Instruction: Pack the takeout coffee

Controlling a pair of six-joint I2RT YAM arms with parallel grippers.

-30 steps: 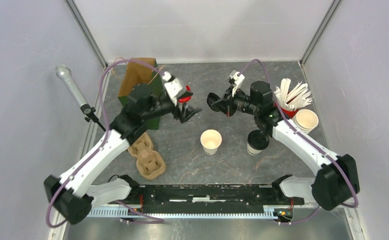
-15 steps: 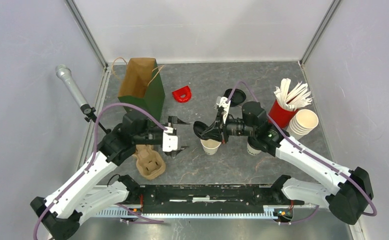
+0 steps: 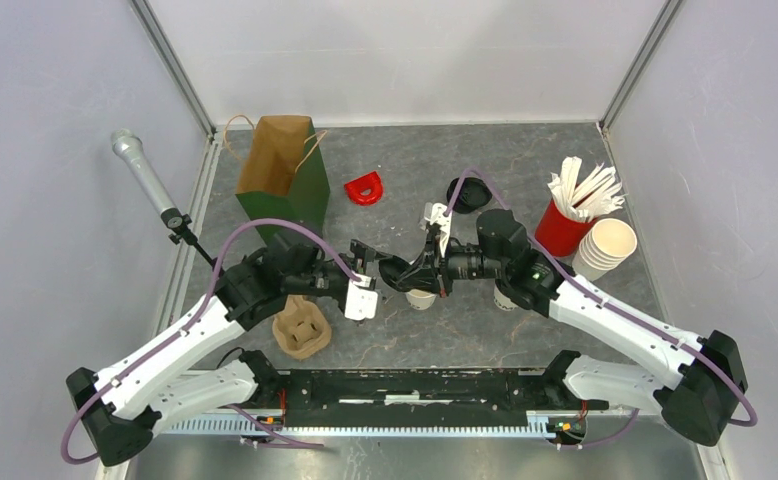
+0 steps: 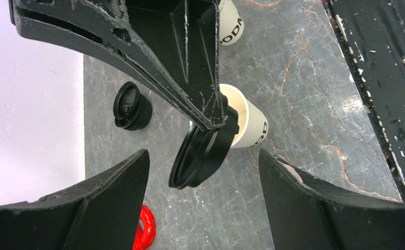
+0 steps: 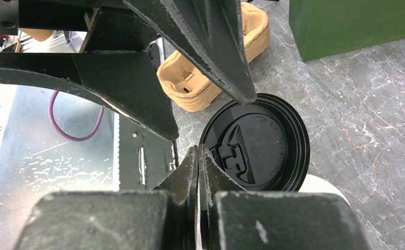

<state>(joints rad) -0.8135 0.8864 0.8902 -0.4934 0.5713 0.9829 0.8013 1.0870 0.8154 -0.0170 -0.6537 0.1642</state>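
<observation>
An open cream paper cup stands mid-table, with no lid on it. My right gripper is shut on the rim of a round black lid, which it holds tilted just above and left of the cup's mouth. My left gripper faces the lid from the left, open, with one finger on each side of it and touching nothing. A second cream cup stands to the right, mostly hidden under the right arm. A spare black lid lies farther back.
A brown cup carrier lies front left, under the left arm. A green and brown paper bag stands back left with a red ring-shaped piece beside it. At right stand a red cup of white sticks and stacked cups.
The left arm swung from beside the bag forward to the middle, next to the open cup. The right gripper carried the black lid forward toward the cup.
</observation>
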